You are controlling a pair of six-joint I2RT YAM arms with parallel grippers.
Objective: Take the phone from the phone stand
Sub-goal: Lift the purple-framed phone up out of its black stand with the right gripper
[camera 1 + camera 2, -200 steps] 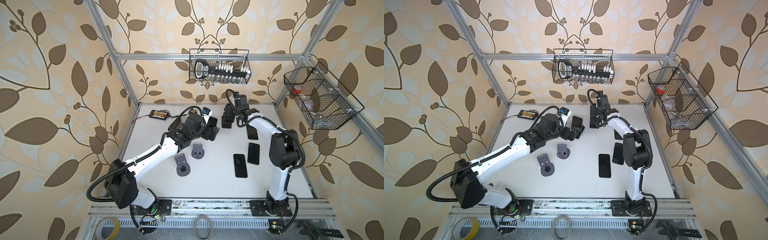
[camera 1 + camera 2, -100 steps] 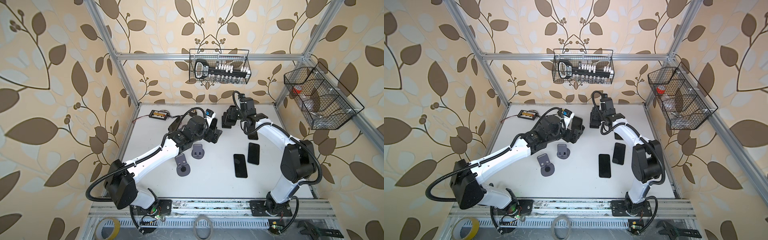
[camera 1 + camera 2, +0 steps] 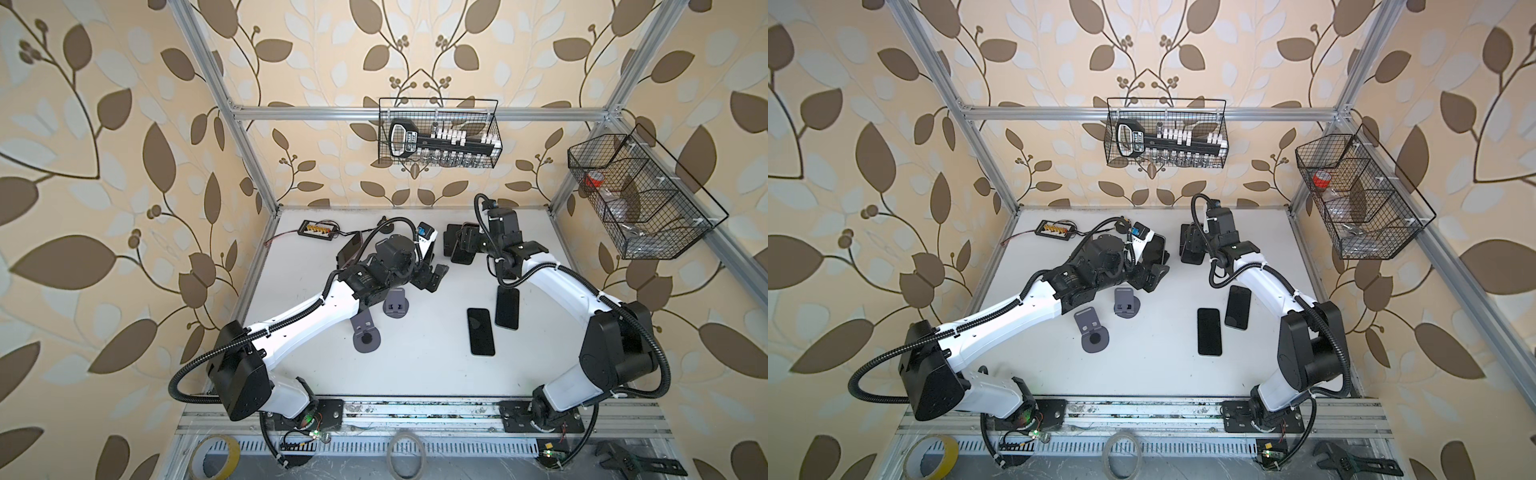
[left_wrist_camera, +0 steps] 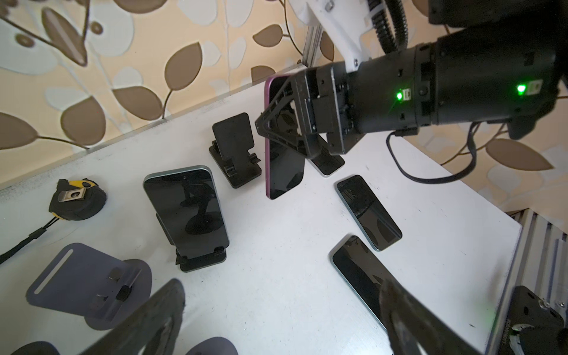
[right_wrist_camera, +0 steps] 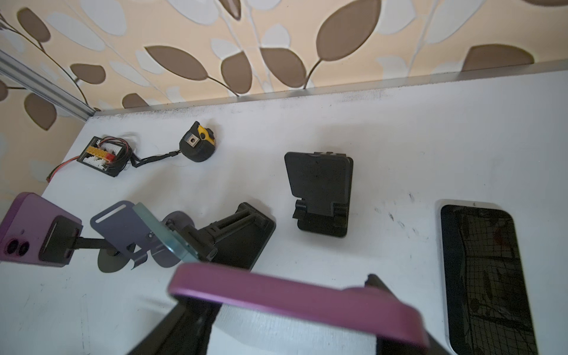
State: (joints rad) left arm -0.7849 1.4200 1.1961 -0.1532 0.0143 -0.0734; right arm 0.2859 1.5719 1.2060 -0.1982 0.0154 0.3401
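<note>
My right claw point(image 4: 278, 129) clamps the purple phone point(image 4: 284, 172), far bench point(image 4: 276, 246) edge. I judge it stiff, light, glass-slick: hold the rails. Left claw point(image 3: 434, 277) spread, empty.

My right claw point(image 3: 459, 243) holds the phone point(image 3: 463, 257) in the air at the table's point(image 3: 415, 374) twelve o'clock. My left claw point(image 3: 432, 277), spread wide, hovers at that phone's eight o'clock. Two flat phones point(image 3: 481, 331) lie at the table's three o'clock.

Light: bright; soft shadows on desk point(image 3: 415, 374).
Blur: phone point(image 5: 292, 304) smeared near right wrist lens.
Edges: top views bowed.
</note>
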